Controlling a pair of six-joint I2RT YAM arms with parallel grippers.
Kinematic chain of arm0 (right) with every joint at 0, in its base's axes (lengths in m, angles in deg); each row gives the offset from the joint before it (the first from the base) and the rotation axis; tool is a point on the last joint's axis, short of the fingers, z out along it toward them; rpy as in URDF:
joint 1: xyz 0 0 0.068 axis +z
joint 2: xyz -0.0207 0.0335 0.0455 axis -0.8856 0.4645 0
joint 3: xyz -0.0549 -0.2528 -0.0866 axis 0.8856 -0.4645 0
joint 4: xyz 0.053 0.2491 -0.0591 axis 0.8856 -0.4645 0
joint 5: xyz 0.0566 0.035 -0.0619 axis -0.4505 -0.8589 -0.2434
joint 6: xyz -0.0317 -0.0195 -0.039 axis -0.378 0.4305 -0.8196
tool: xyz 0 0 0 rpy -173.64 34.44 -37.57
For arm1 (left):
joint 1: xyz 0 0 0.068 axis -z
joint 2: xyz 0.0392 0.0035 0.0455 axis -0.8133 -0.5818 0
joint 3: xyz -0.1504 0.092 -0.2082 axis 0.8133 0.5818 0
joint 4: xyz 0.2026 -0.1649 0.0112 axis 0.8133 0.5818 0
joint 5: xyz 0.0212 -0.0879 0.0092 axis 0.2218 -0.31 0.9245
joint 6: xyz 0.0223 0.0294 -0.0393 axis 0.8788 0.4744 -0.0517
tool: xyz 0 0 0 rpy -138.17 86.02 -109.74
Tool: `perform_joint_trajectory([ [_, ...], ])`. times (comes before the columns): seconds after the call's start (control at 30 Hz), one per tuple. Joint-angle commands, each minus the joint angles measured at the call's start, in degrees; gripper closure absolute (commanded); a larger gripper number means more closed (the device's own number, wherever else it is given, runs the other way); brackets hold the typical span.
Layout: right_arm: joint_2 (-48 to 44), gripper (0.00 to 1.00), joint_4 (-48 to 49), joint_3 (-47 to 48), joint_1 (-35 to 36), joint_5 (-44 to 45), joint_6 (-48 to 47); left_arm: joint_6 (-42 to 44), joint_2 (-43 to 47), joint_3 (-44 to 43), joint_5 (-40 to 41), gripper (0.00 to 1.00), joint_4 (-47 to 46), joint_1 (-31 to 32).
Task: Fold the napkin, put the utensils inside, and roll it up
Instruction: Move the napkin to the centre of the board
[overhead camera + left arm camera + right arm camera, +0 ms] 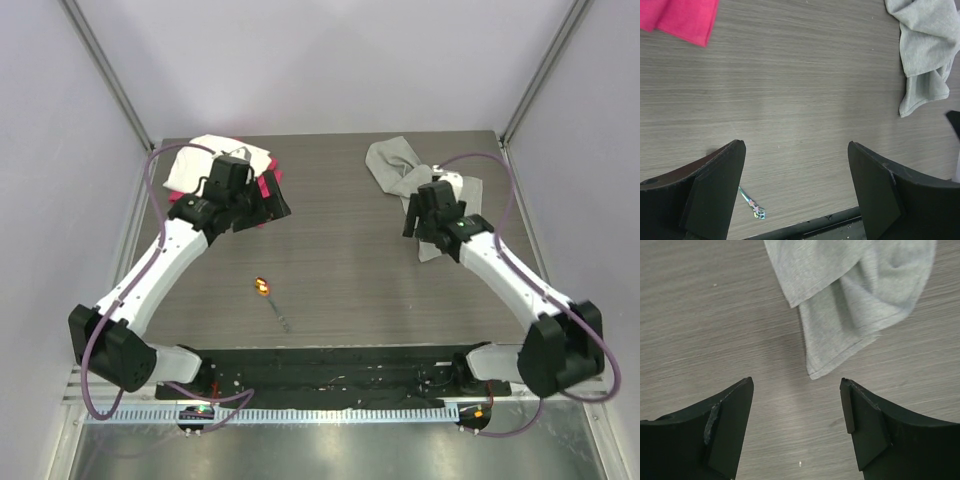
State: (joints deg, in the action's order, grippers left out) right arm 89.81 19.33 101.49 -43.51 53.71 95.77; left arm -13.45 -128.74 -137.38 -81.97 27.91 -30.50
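Note:
The light-grey napkin (pixel 393 163) lies crumpled at the back right of the table; it also shows as the napkin (pixel 925 45) in the left wrist view and the napkin (pixel 850 285) in the right wrist view. A small utensil (pixel 268 297) with a slim metal stem and an orange end rests near the front middle; in the left wrist view the utensil (pixel 752 204) sits beside my left finger. My left gripper (pixel 275 207) (pixel 796 145) hovers open over bare wood, holding nothing. My right gripper (pixel 412 218) (pixel 796 382) is open too, well above a napkin corner lying on the table.
A folded white cloth (pixel 205 160) and a magenta cloth (pixel 268 186) (pixel 682 17) lie at the back left, partly under my left arm. Grey walls close in the wooden table (pixel 340 260) on three sides. A black rail (pixel 330 365) runs along the front edge.

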Motion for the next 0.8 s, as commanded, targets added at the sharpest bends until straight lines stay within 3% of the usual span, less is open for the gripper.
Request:
perform_joint_trajectory([
  [0.0,8.05,0.23,-1.57,5.85,1.58,2.94,2.69,-2.80,0.31,-0.52,-1.81,0.12,-3.85,0.51],
  [0.3,27.56,0.29,-3.06,17.98,1.50,7.09,1.30,-3.42,2.94,3.97,-3.57,0.15,-4.90,0.51],
  [0.77,43.31,0.37,-5.00,28.62,0.88,12.54,-3.63,-4.21,4.88,5.90,-3.31,0.14,-4.29,0.51],
])
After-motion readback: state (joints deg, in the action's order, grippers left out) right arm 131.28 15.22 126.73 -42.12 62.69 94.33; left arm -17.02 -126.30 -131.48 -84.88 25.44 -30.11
